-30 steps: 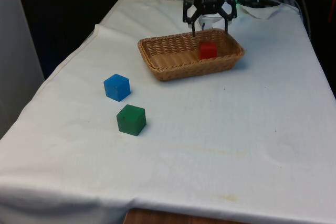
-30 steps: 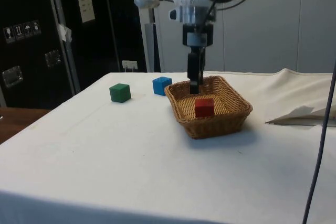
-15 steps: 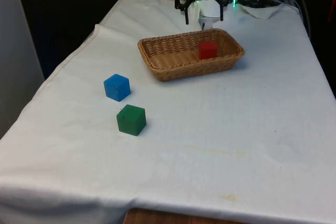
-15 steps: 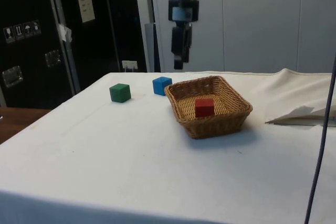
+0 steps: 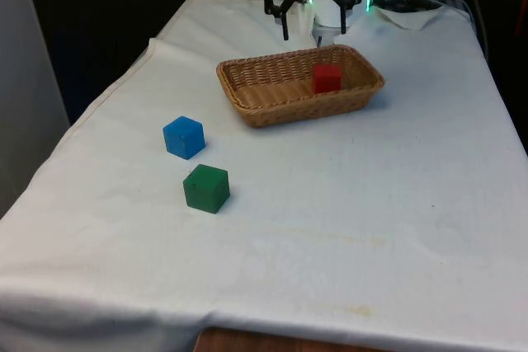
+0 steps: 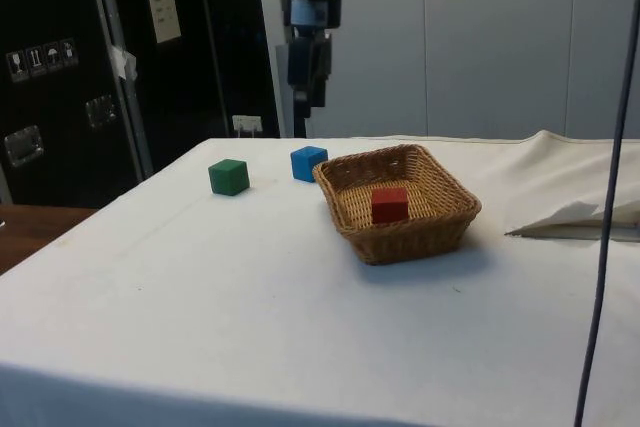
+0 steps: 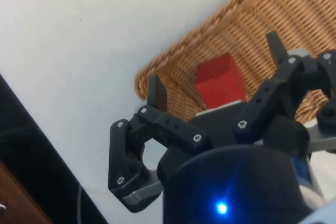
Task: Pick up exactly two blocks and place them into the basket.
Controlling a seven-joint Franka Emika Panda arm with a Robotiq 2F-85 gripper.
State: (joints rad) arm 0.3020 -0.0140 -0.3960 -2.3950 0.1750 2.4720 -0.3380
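The red block (image 5: 327, 78) sits inside the basket (image 5: 264, 98), toward its far right end in the front view, resting flat on the weave with one face up; being a cube, it has no long axis to speak of. It counts, I judge, as the first of the two blocks wanted.

The basket is the long thing here: in the front view its long axis runs roughly from 8 o'clock to 2 o'clock, open side up.

From the basket, the blue block (image 5: 183, 137) lies on the cloth (image 5: 371, 204) toward 8 o'clock, well apart, and the green block (image 5: 205, 188) is just beyond it toward 7 o'clock, near but not touching. Both sit flat, each turned a little so a corner faces the camera.

The gripper (image 5: 313, 25) hangs high above the basket's far rim, at about 12 o'clock from it, fingers spread wide and holding nothing. Empty and raised, it looks free to go for a second block; blue is the nearer.
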